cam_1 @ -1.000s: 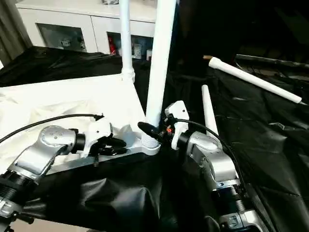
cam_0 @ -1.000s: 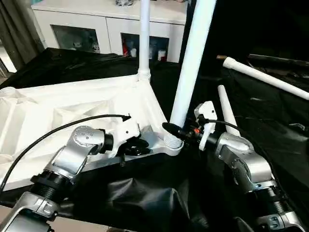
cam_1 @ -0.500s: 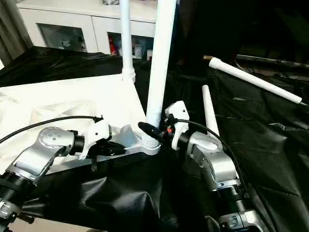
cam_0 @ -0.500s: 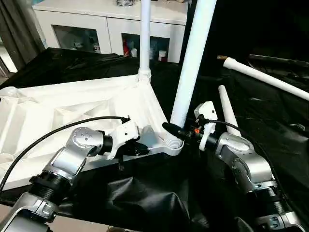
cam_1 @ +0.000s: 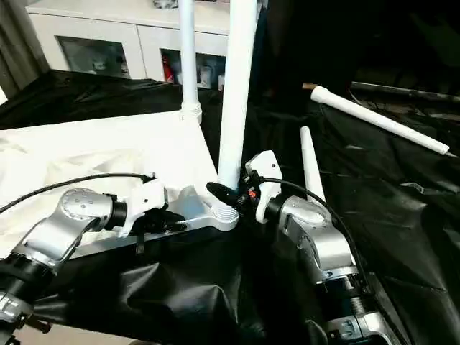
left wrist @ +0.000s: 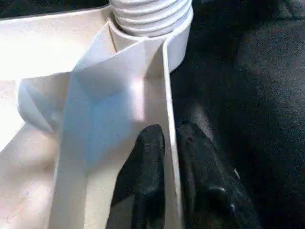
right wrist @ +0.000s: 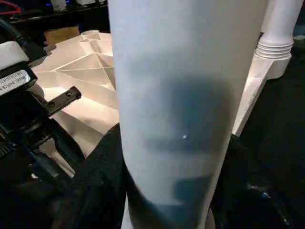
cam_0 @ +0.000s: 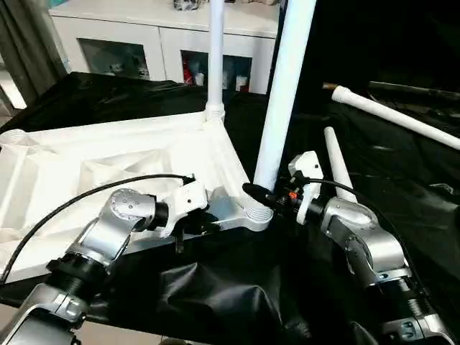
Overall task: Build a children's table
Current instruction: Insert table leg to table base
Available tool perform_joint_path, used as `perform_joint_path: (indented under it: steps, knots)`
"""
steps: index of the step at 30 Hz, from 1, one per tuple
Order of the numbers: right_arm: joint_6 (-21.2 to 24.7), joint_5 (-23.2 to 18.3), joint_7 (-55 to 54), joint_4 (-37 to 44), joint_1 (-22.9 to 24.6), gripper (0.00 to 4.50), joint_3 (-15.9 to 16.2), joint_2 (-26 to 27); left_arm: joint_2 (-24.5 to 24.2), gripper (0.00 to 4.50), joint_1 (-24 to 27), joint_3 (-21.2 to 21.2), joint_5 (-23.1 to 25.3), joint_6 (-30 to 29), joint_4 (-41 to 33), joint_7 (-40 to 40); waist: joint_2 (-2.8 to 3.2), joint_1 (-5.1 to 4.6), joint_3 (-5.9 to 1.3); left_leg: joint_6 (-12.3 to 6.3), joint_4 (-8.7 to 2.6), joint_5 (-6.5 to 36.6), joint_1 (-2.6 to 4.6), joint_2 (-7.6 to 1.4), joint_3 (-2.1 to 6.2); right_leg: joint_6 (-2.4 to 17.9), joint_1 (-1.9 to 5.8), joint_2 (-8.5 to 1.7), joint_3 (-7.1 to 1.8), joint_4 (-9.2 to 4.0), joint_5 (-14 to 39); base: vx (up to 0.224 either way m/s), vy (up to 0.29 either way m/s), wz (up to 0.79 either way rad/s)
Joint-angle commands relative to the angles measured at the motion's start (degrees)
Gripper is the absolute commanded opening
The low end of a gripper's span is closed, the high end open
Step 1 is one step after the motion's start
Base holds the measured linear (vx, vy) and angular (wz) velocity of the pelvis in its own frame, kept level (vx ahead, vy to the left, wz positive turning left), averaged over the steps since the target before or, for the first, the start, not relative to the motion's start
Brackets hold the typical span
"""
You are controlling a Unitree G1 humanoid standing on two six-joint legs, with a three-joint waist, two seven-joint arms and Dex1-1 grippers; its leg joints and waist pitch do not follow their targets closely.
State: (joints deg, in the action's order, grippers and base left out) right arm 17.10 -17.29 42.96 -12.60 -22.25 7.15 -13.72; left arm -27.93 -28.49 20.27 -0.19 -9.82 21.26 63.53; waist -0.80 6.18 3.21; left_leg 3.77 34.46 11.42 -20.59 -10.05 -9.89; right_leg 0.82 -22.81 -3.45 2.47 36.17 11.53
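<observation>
— White plastic rectangular tabletop point(cam_0: 108, 162) lies ribbed side up on the black-draped table point(cam_0: 402, 180); why pinch its rim?
— Left gripper point(left wrist: 169, 157) clamps the rim wall, likely steadying it, while the right gripper point(cam_0: 260, 195) clasps the upright white tubular leg point(cam_0: 284, 93) in the near corner socket point(cam_0: 253, 214).

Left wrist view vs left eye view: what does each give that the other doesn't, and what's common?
Left wrist view alone: the left gripper's two black fingers straddling the tabletop's thin edge wall, one finger on each side, clamped on it.

Left eye view alone: the right gripper closed around the near upright leg low down, a second upright leg in the far corner, two loose legs lying on the black cloth, and the white cabinet behind.

Both: the ribbed tabletop and the near corner socket with the leg's ridged end seated in it.
</observation>
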Motion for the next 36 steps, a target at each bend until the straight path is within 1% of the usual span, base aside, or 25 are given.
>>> perform_joint_path:
  steps: [1,2,4,8,10,11,12,15,17,19,20,21,23,26,27,29,33,36]
  knots:
    - [0.24,0.46,0.13,-1.14,-0.25,1.88,0.19,0.01,0.22,0.93,-0.62,0.97,1.11,0.50,0.92,-0.30,0.37,-0.10,-3.52,0.62,-4.61,10.23,0.39,-2.97,1.04,11.15,2.62,-4.85,-2.89,-4.51,9.78,0.000,0.000,0.00]
    - [0.30,0.46,0.06,-1.11,-0.30,1.88,0.20,0.07,0.31,0.93,-0.92,1.02,1.34,1.22,1.77,-0.43,0.50,-0.11,-3.57,0.59,-4.59,10.01,0.41,-3.00,1.03,11.34,2.61,-4.87,-2.89,-4.45,9.11,0.000,0.000,0.00]
    - [0.33,0.47,0.03,-1.09,-0.34,1.88,0.20,0.14,0.65,0.93,-1.29,0.74,1.01,1.50,2.62,-0.34,0.44,-0.09,-3.59,0.45,-4.54,9.63,0.38,-2.92,1.00,11.49,2.65,-4.82,-2.90,-4.40,8.19,0.000,0.000,0.00]
    - [0.38,0.54,0.06,-1.04,-0.34,1.88,0.17,0.28,1.79,0.93,-2.04,-0.79,-0.60,1.13,3.52,-0.19,0.43,-0.11,-3.49,0.61,-4.61,10.59,0.42,-2.94,1.00,11.51,2.63,-4.86,-2.88,-4.56,9.70,0.000,0.000,0.00]
    - [0.39,0.56,0.07,-0.99,-0.29,1.88,0.17,0.36,2.00,0.93,-2.16,-1.35,-1.30,0.79,3.69,0.30,0.53,-0.06,-3.46,0.73,-4.67,11.12,0.45,-3.01,1.07,11.40,2.57,-4.95,-2.89,-4.65,10.61,0.000,0.000,0.00]
    - [0.39,0.56,0.07,-0.99,-0.29,1.88,0.17,0.36,2.00,0.93,-2.16,-1.35,-1.30,0.79,3.69,0.30,0.46,-0.12,-3.53,0.75,-4.65,10.83,0.31,-2.95,1.09,11.43,2.71,-4.96,-2.89,-4.59,10.21,0.000,0.000,0.00]
    - [0.37,0.58,0.09,-1.02,-0.25,1.88,0.15,0.38,1.66,0.93,-2.09,-0.98,-0.88,1.31,4.41,0.67,0.55,-0.13,-3.56,0.69,-4.64,10.56,0.38,-2.99,1.09,11.56,2.62,-4.89,-2.87,-4.53,9.36,0.000,0.000,0.00]
    - [0.36,0.60,0.10,-1.06,-0.24,1.88,0.15,0.40,1.29,0.93,-2.00,-0.52,-0.36,1.74,5.11,0.95,0.50,-0.19,-3.52,0.48,-4.64,10.44,0.35,-2.98,1.05,11.78,2.66,-4.90,-2.88,-4.49,8.59,0.000,0.000,0.00]
    - [0.39,0.62,0.13,-1.06,-0.26,1.88,0.20,0.41,1.05,0.64,-1.97,-0.16,0.13,2.10,5.39,0.98,0.54,-0.21,-3.48,0.56,-4.68,10.88,0.41,-3.02,1.06,11.73,2.61,-4.94,-2.89,-4.57,9.25,0.000,0.000,0.00]
    - [0.45,0.67,0.16,-1.01,-0.29,1.88,0.29,0.45,1.00,0.57,-1.94,-0.04,0.48,2.02,5.65,1.24,0.62,-0.32,-3.44,0.71,-4.77,11.43,0.41,-3.05,1.10,11.67,2.61,-4.96,-2.90,-4.65,10.01,0.000,0.000,0.00]
    - [0.45,0.71,0.17,-0.98,-0.28,1.88,0.34,0.49,0.99,0.39,-1.90,-0.06,0.48,1.72,5.51,1.33,0.58,-0.35,-3.44,0.73,-4.77,11.54,0.43,-3.05,1.10,11.62,2.60,-4.95,-2.90,-4.66,10.17,0.000,0.000,0.00]
    - [0.45,0.72,0.17,-0.98,-0.27,1.88,0.36,0.51,0.99,0.39,-1.90,-0.07,0.43,1.61,5.47,1.36,0.53,-0.38,-3.37,0.80,-4.81,12.04,0.47,-3.06,1.09,11.55,2.55,-4.97,-2.93,-4.73,11.09,0.000,0.000,0.00]
    - [0.45,0.78,0.19,-0.93,-0.24,1.88,0.41,0.56,0.88,0.13,-1.90,-0.08,0.37,1.34,5.33,1.50,0.48,-0.36,-3.35,0.81,-4.84,12.11,0.46,-3.06,1.11,11.39,2.55,-5.02,-2.94,-4.80,11.65,0.000,0.000,0.00]
    - [0.38,0.85,0.24,-0.98,-0.27,1.88,0.44,0.59,0.39,0.04,-1.99,-0.21,0.39,0.90,5.32,1.85,0.54,-0.36,-3.33,0.88,-4.82,12.18,0.51,-3.05,1.08,11.38,2.46,-5.00,-2.97,-4.84,11.91,0.000,0.000,0.00]
    - [0.30,0.89,0.26,-1.14,-0.35,1.88,0.44,0.60,-0.05,0.01,-1.99,-0.43,0.37,0.90,5.26,1.98,0.32,-0.38,-3.31,0.79,-4.85,12.30,0.47,-3.03,1.06,11.23,2.50,-5.02,-2.97,-4.95,12.43,0.000,0.000,0.00]
    - [0.26,0.94,0.26,-1.22,-0.39,1.88,0.44,0.62,-0.28,0.00,-1.98,-0.57,0.35,0.99,5.26,2.18,0.47,-0.27,-3.34,0.69,-4.85,11.94,0.52,-3.06,1.07,11.03,2.42,-5.06,-3.00,-4.96,12.71,0.000,0.000,0.00]
    - [0.21,0.96,0.37,-1.63,-0.82,1.88,0.42,0.68,-0.57,0.00,-1.87,-0.60,0.31,0.49,5.00,2.70,0.43,-0.37,-3.38,0.70,-4.89,11.29,0.40,-3.07,1.09,11.36,2.48,-4.97,-2.93,-4.73,11.03,0.000,0.000,0.00]
    - [0.19,0.97,0.39,-1.76,-0.95,1.88,0.38,0.67,-0.47,0.00,-1.87,-0.56,0.34,0.40,5.04,2.73,0.45,-0.40,-3.35,0.73,-4.90,11.41,0.43,-3.07,1.08,11.56,2.47,-5.00,-2.95,-4.74,11.08,0.000,0.000,0.00]
